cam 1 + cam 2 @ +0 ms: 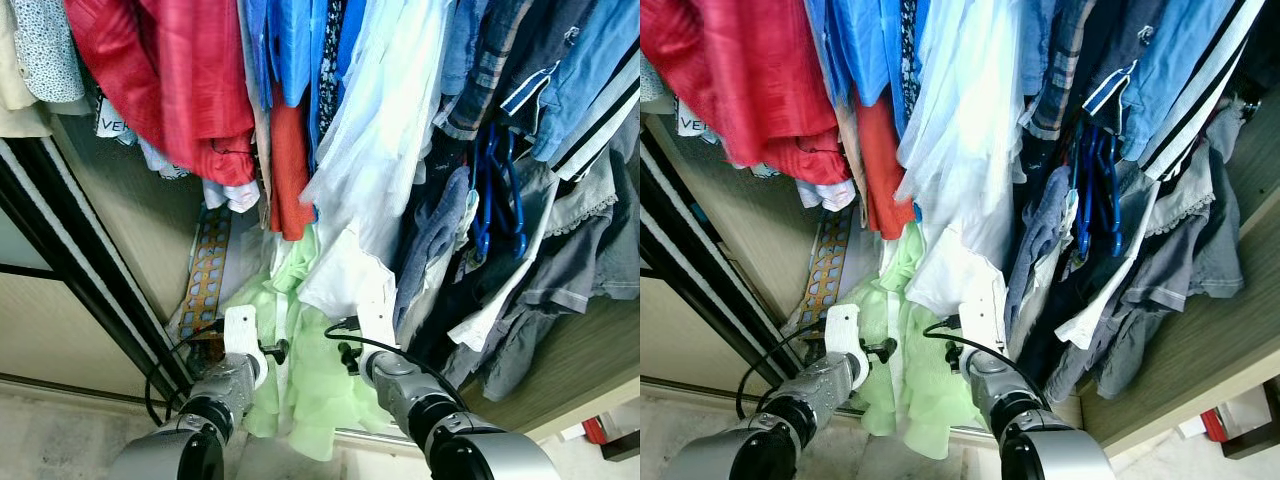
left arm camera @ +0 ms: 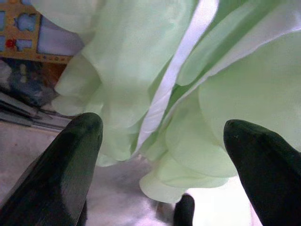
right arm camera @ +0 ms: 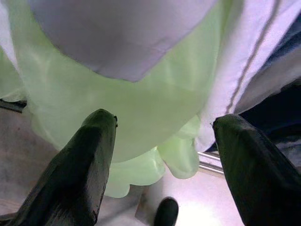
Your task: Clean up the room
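Observation:
A pale green frilly garment (image 1: pixel 312 385) hangs low in an open wardrobe, its hem near the floor. Both silver arms reach up towards it. My left arm (image 1: pixel 232 378) is at its left edge and my right arm (image 1: pixel 392 380) at its right edge. In the left wrist view my left gripper (image 2: pixel 162 126) is open, and the green garment (image 2: pixel 141 70) hangs just beyond the black fingertips (image 2: pixel 84 136). In the right wrist view my right gripper (image 3: pixel 164 121) is open too, facing the green garment (image 3: pixel 141 108) and a white cloth (image 3: pixel 127 33) above it.
Packed clothes hang above: a red shirt (image 1: pixel 170 80), blue tops (image 1: pixel 290 45), a white blouse (image 1: pixel 370 170), dark garments and blue hangers (image 1: pixel 497 190). A black sliding-door frame (image 1: pixel 80 260) runs on the left. A wooden shelf (image 1: pixel 580 370) lies at the right.

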Motion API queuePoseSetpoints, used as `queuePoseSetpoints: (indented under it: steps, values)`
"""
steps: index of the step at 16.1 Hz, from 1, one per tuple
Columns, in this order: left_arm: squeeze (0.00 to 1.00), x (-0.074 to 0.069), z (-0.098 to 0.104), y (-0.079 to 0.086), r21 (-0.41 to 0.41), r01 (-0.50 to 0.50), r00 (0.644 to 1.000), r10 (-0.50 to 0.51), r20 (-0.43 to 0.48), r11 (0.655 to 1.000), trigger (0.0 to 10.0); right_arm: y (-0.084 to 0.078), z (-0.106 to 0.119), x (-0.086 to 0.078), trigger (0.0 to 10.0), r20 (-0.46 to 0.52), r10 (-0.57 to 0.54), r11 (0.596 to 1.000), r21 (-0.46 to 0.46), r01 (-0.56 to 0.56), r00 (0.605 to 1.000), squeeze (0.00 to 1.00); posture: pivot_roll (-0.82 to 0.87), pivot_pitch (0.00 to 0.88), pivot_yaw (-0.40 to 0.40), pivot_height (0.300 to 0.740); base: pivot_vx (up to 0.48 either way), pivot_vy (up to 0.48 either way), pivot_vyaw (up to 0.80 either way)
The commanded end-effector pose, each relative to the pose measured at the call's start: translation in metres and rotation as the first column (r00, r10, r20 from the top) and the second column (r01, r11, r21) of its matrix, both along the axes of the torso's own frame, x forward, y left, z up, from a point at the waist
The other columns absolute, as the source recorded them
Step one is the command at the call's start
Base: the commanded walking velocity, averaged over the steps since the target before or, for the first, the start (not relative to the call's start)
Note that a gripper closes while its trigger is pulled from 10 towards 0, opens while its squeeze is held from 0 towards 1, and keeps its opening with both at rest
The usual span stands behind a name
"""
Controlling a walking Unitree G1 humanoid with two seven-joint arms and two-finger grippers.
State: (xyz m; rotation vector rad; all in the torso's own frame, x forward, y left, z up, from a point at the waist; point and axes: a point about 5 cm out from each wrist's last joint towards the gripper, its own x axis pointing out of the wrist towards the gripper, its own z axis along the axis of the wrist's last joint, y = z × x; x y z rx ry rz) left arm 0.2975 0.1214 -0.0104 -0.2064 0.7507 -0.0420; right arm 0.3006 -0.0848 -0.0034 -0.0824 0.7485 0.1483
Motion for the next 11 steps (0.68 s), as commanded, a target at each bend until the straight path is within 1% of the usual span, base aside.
queuePoseSetpoints:
  steps: [1, 2, 3, 4, 5, 6, 7, 8, 9, 10, 11]
  values:
    - [0.0, 0.007, 0.007, 0.005, 0.011, -0.022, 0.998, 0.021, 0.059, 1.0, 10.0, 0.0, 0.008, 0.008, 10.0, 0.032, -0.005, 1.0, 0.025, 0.004, 0.999, 0.0, 0.1, 0.0, -0.034, 0.74, 0.0, 0.0, 0.0]
    - [0.0, 0.014, 0.014, 0.009, 0.004, -0.038, 0.993, 0.037, 0.113, 0.999, 10.0, 0.0, 0.012, 0.011, 10.0, 0.046, -0.007, 0.998, 0.066, 0.004, 0.999, 0.0, 0.1, 0.0, -0.035, 0.74, 0.0, 0.0, 0.0]
    - [0.0, 0.016, 0.017, 0.012, -0.019, -0.061, 0.99, 0.063, 0.123, 0.998, 10.0, -0.002, 0.013, 0.013, 10.0, 0.061, -0.015, 0.999, 0.045, 0.012, 0.998, 0.0, 0.1, 0.0, -0.035, 0.74, 0.0, 0.0, 0.0]
    - [0.0, 0.023, 0.025, 0.014, 0.027, -0.01, 0.984, 0.005, 0.18, 1.0, 10.0, -0.002, 0.019, 0.018, 10.0, 0.094, -0.01, 0.999, 0.034, 0.007, 0.995, 0.0, 0.1, 0.0, -0.037, 0.74, 0.0, 0.0, 0.0]
    - [0.0, 0.03, 0.035, 0.016, 0.079, 0.062, 0.966, -0.08, 0.247, 0.995, 10.0, -0.001, 0.027, 0.025, 10.0, 0.147, 0.0, 0.999, 0.034, -0.005, 0.989, 0.0, 0.09, 0.01, -0.036, 0.74, 0.0, 0.0, 0.0]
    - [0.0, 0.034, 0.041, 0.02, -0.014, 0.077, 0.956, -0.07, 0.285, 0.997, 10.0, 0.004, 0.036, 0.03, 10.0, 0.184, 0.016, 0.997, 0.078, -0.031, 0.983, 0.0, 0.09, 0.013, -0.035, 0.74, 0.0, 0.0, 0.0]
    - [0.0, 0.037, 0.047, 0.026, -0.037, 0.091, 0.946, -0.075, 0.317, 0.995, 10.0, 0.006, 0.04, 0.034, 10.0, 0.206, 0.024, 0.995, 0.095, -0.044, 0.978, 0.0, 0.09, 0.019, -0.033, 0.74, 0.0, 0.0, 0.0]
    - [0.0, 0.039, 0.051, 0.033, -0.03, 0.113, 0.933, -0.095, 0.347, 0.993, 10.0, 0.005, 0.044, 0.037, 10.0, 0.222, 0.023, 0.993, 0.106, -0.047, 0.975, 0.0, 0.09, 0.021, -0.034, 0.74, 0.0, 0.0, 0.0]
    - [0.0, 0.04, 0.056, 0.046, -0.019, 0.121, 0.92, -0.105, 0.378, 0.992, 10.0, 0.001, 0.051, 0.042, 10.0, 0.251, 0.026, 0.992, 0.114, -0.057, 0.968, 0.0, 0.09, 0.027, -0.033, 0.74, 0.0, 0.0, 0.0]
    - [0.0, 0.038, 0.06, 0.056, 0.013, 0.182, 0.891, -0.17, 0.42, 0.983, 10.0, -0.008, 0.057, 0.047, 10.0, 0.296, 0.013, 0.992, 0.118, -0.05, 0.955, 0.0, 0.09, 0.043, -0.031, 0.74, 0.0, 0.0, 0.0]
    - [0.0, 0.036, 0.062, 0.061, 0.027, 0.224, 0.868, -0.212, 0.449, 0.974, 10.0, -0.015, 0.059, 0.048, 10.0, 0.315, 0.013, 0.992, 0.112, -0.051, 0.949, 0.0, 0.09, 0.043, -0.031, 0.74, 0.0, 0.0, 0.0]
